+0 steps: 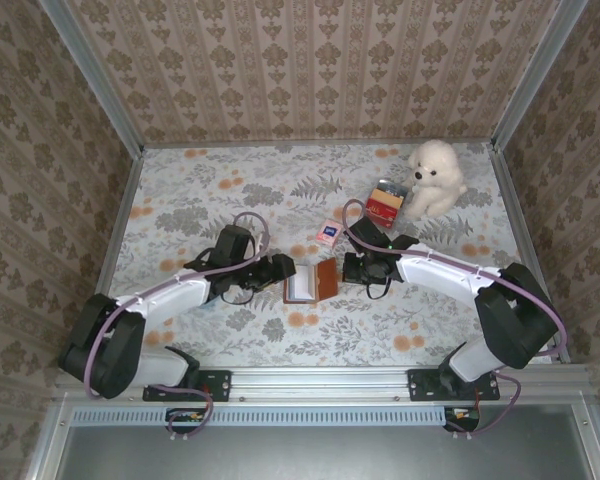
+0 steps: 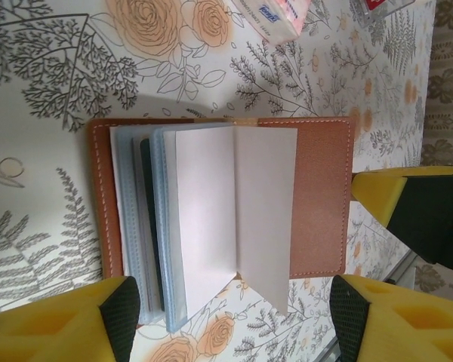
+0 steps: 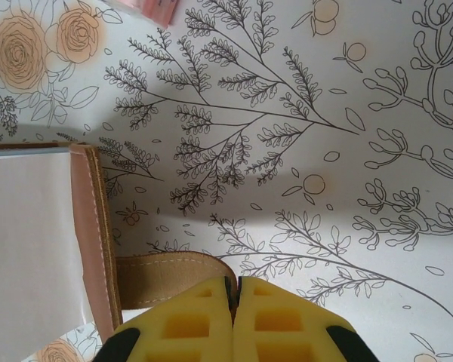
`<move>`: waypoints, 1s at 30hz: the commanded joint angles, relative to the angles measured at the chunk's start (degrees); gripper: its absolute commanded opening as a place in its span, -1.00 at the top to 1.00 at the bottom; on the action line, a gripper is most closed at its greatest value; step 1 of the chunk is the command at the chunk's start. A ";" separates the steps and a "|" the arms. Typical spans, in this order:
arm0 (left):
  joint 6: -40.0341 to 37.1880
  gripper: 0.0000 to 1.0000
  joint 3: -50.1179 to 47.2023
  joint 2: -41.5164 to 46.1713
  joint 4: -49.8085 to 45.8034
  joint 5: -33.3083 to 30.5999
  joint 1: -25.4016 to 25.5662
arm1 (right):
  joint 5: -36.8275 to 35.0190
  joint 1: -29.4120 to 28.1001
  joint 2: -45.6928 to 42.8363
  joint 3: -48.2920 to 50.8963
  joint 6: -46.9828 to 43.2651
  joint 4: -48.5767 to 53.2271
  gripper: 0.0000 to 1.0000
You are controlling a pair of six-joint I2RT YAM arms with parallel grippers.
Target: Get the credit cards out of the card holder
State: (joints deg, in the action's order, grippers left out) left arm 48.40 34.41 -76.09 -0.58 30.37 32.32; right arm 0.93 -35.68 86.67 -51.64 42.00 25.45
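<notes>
The brown card holder lies open on the floral table between both grippers. Its clear sleeves and white leaves fan up, with a dark card showing inside one sleeve. My left gripper is open, its pads either side of the sleeves' lower edge, the left pad close beside them. My right gripper is shut on the holder's tan strap, just right of the cover. A pink and white packet lies loose behind the holder.
A red box and a white plush dog sit at the back right. Patterned walls close in the table on three sides. The right gripper's yellow finger stands close by the holder's right edge.
</notes>
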 commanded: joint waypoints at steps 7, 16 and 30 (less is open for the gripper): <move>-1.53 -0.43 3.43 -4.60 0.91 3.39 0.94 | 1.00 0.56 2.71 0.68 0.10 -0.23 0.88; -1.13 -0.38 3.99 -7.55 1.96 3.67 1.61 | 1.09 0.61 3.71 0.66 0.10 -0.49 0.88; 0.17 0.17 4.04 -10.82 4.50 3.82 1.95 | 1.00 1.04 4.46 0.97 -0.08 0.02 0.88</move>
State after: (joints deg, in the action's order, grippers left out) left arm 48.40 37.06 -86.32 2.17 33.08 33.76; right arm 1.58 -34.96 90.39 -51.62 42.00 25.43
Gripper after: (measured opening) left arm 0.427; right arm 0.071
